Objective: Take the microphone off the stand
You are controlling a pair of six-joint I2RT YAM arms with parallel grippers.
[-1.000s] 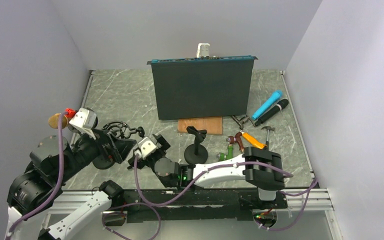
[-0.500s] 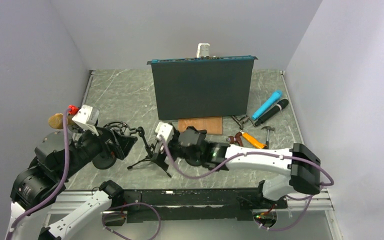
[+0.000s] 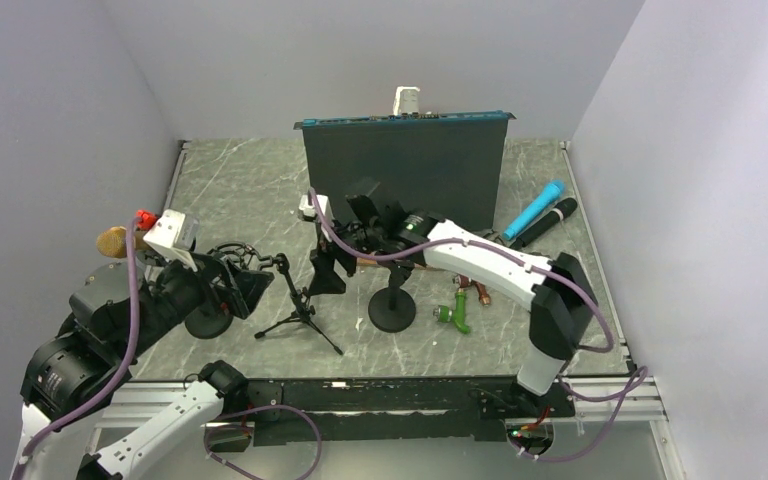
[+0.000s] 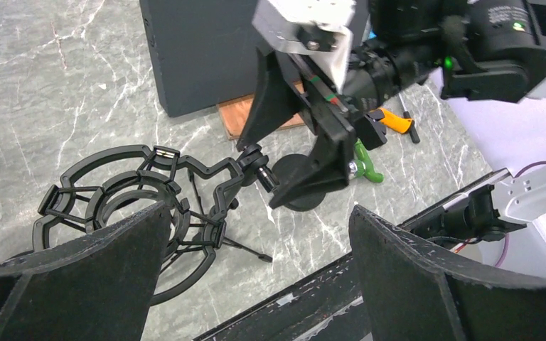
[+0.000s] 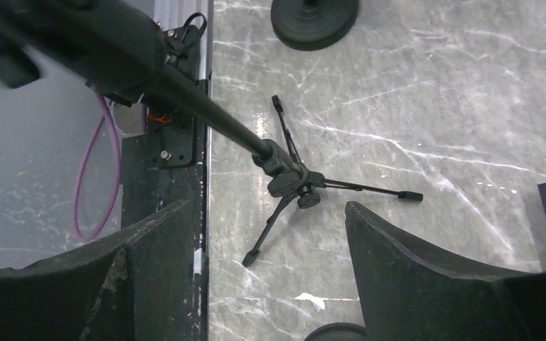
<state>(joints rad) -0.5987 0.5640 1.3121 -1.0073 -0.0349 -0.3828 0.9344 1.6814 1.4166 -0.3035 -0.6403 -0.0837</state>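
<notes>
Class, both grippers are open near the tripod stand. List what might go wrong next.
1. The right gripper hangs close above the thin-legged tripod stand; a nudge could tip it.
2. The left gripper faces the ring mount from the other side, so the two arms may collide there.

Blk tripod stand (image 3: 300,300) upright, shock mount (image 4: 158,155) empty, gold mic (image 3: 112,242) apart, far left
</notes>
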